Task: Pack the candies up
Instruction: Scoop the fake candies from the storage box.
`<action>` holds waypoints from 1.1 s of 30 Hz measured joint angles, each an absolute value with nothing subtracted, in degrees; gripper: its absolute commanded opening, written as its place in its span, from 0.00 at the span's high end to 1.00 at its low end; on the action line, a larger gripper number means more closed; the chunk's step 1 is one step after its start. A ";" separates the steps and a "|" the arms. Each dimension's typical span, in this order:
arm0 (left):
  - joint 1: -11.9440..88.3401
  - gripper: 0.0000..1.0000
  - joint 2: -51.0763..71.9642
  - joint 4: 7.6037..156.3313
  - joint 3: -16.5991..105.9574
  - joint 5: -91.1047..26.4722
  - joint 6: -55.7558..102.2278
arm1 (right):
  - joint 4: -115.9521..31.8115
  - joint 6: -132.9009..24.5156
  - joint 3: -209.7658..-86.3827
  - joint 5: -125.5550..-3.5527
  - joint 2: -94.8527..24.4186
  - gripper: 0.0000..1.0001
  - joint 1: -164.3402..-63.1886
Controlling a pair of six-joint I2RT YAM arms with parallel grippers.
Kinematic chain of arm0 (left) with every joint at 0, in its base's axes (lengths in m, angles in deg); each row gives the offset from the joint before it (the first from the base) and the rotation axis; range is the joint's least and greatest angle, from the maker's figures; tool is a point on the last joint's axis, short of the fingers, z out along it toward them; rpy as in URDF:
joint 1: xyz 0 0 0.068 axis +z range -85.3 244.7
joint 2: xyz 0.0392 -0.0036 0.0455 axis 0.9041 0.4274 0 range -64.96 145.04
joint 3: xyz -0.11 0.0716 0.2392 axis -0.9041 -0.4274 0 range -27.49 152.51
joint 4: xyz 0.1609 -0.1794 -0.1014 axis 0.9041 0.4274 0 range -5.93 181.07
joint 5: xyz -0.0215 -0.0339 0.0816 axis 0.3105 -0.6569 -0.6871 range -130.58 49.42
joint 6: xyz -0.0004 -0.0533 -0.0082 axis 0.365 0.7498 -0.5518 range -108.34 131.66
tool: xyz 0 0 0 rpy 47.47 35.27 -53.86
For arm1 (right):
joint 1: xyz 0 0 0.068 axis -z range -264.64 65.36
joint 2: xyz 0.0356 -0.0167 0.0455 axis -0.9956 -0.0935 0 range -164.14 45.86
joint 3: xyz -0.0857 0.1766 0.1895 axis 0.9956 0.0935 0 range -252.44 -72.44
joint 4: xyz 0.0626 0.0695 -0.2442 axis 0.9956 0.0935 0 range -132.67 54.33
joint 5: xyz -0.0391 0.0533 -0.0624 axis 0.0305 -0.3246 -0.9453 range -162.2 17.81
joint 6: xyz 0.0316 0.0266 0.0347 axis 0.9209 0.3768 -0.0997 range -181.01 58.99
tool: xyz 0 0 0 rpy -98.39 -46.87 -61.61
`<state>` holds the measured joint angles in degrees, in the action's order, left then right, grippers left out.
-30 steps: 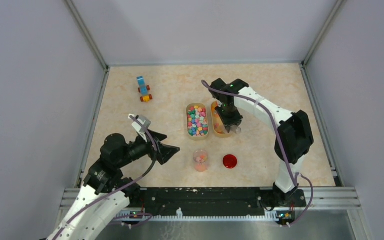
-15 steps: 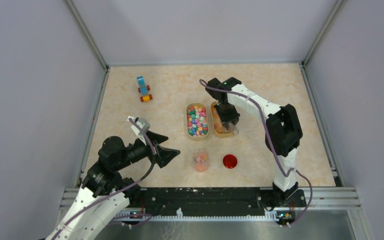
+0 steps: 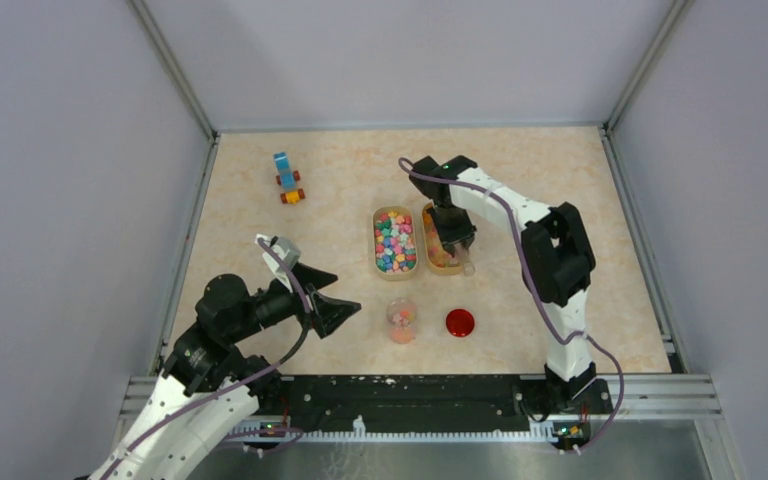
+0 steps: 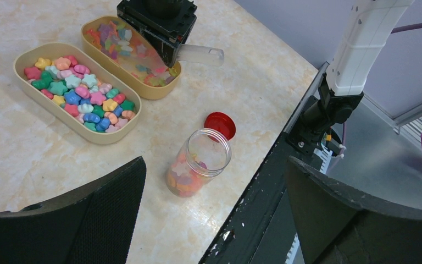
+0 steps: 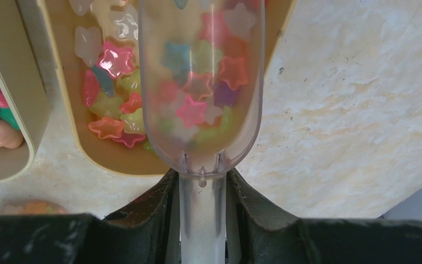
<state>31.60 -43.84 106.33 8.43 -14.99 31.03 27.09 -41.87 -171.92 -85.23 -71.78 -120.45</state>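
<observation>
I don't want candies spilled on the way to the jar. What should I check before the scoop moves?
1. Scoop gripped: ok, its handle sits between the right gripper fingers.
2. Scoop loaded: not ok, star candies lie under its bowl, not in it.
3. Jar open and upright: ok, the red lid lies beside it.
4. Room in the jar: ok, it is only partly filled.
5. Jar steadied: not ok, the left gripper is open and apart from it.
6. Scoop lifted clear of the tray: cannot tell, its height above the rim is unclear.
</observation>
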 measured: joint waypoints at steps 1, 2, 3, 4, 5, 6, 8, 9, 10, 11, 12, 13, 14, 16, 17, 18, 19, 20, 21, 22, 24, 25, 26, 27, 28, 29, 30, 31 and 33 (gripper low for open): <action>31.60 0.01 -43.84 106.33 8.43 -15.08 31.03 | 26.81 -41.85 -171.94 -85.25 -71.87 1.00 -120.41; 31.60 0.01 -43.84 106.33 8.43 -15.10 31.05 | 26.52 -41.83 -171.92 -85.28 -71.93 1.00 -120.36; 31.60 0.01 -43.84 106.33 8.43 -15.15 31.05 | 26.22 -41.83 -171.94 -85.28 -71.98 1.00 -120.32; 31.60 0.01 -43.84 106.33 8.43 -15.21 31.03 | 25.82 -41.83 -171.92 -85.32 -72.07 1.00 -120.23; 31.60 0.01 -43.84 106.33 8.43 -15.34 31.03 | 25.63 -41.81 -171.92 -85.30 -72.09 1.00 -120.17; 31.57 0.01 -43.84 106.33 8.43 -15.43 31.03 | 25.30 -41.81 -171.92 -85.30 -72.17 1.00 -120.08; 31.60 0.01 -43.84 106.33 8.43 -15.69 31.03 | 24.14 -41.83 -171.94 -85.39 -72.44 1.00 -119.95; 31.60 0.01 -43.82 106.33 8.43 -15.78 31.03 | 23.70 -41.83 -171.94 -85.45 -72.68 1.00 -119.88; 31.60 0.01 -43.82 106.33 8.43 -15.87 31.03 | 23.29 -41.85 -171.94 -85.47 -72.96 1.00 -119.84; 31.60 0.01 -43.82 106.33 8.43 -15.98 31.05 | 22.89 -41.85 -171.94 -85.52 -73.16 1.00 -119.82; 31.60 0.01 -43.82 106.33 8.43 -16.00 31.03 | 22.54 -41.87 -171.94 -85.54 -73.27 1.00 -119.82; 31.60 0.01 -43.82 106.33 8.43 -16.00 31.03 | 22.26 -41.87 -171.94 -85.56 -73.40 1.00 -119.79; 31.60 0.01 -43.82 106.33 8.43 -16.00 31.03 | 21.98 -41.89 -171.94 -85.58 -73.57 1.00 -119.77; 31.60 0.01 -43.79 106.33 8.43 -16.02 31.05 | 21.23 -41.89 -171.92 -85.60 -73.90 1.00 -119.77; 31.60 0.01 -43.79 106.33 8.43 -16.02 31.03 | 20.91 -41.89 -171.90 -85.67 -73.95 1.00 -119.75; 31.60 0.01 -43.77 106.33 8.43 -16.02 31.03 | 20.58 -41.89 -171.86 -85.71 -73.95 1.00 -119.75; 31.60 0.01 -43.71 106.33 8.43 -16.02 31.05 | 20.32 -41.89 -171.86 -85.82 -73.95 1.00 -119.75; 31.60 0.01 -43.66 106.33 8.43 -16.04 31.03 | 20.07 -41.92 -171.83 -85.89 -73.95 1.00 -119.73; 31.60 0.01 -43.58 106.35 8.43 -16.06 31.03 | 19.99 -41.92 -171.77 -85.91 -73.95 1.00 -119.73; 31.60 0.01 -43.51 106.33 8.43 -16.11 31.03 | 19.90 -41.92 -171.68 -85.91 -73.95 1.00 -119.73; 31.60 0.01 -43.36 106.35 8.43 -16.20 31.03 | 19.18 -41.96 -170.92 -85.91 -73.68 1.00 -119.73; 31.60 0.01 -43.31 106.35 8.43 -16.22 31.05 | 18.48 -42.11 -170.17 -85.91 -73.33 1.00 -119.73; 31.60 0.01 -43.31 106.35 8.43 -16.24 31.03 | 17.87 -42.20 -169.50 -85.91 -72.90 1.00 -119.73; 31.60 0.01 -43.31 106.35 8.43 -16.24 31.03 | 16.73 -42.40 -168.36 -85.89 -72.07 1.00 -119.73; 31.57 0.01 -43.31 106.35 8.43 -16.26 31.03 | 15.97 -42.59 -167.38 -85.82 -71.32 1.00 -119.71; 31.60 0.01 -43.29 106.35 8.43 -16.33 31.03 | 15.07 -42.92 -166.15 -85.74 -70.43 1.00 -119.71; 31.60 0.01 -43.23 106.35 8.43 -16.46 31.03 | 14.46 -43.05 -165.30 -85.65 -69.75 1.00 -119.71; 31.57 0.01 -43.07 106.35 8.43 -16.55 31.03 | 13.50 -43.38 -164.08 -85.60 -68.83 1.00 -119.71; 31.57 0.01 -42.70 106.38 8.43 -16.68 31.05 | 11.92 -43.93 -161.82 -85.47 -66.97 1.00 -119.69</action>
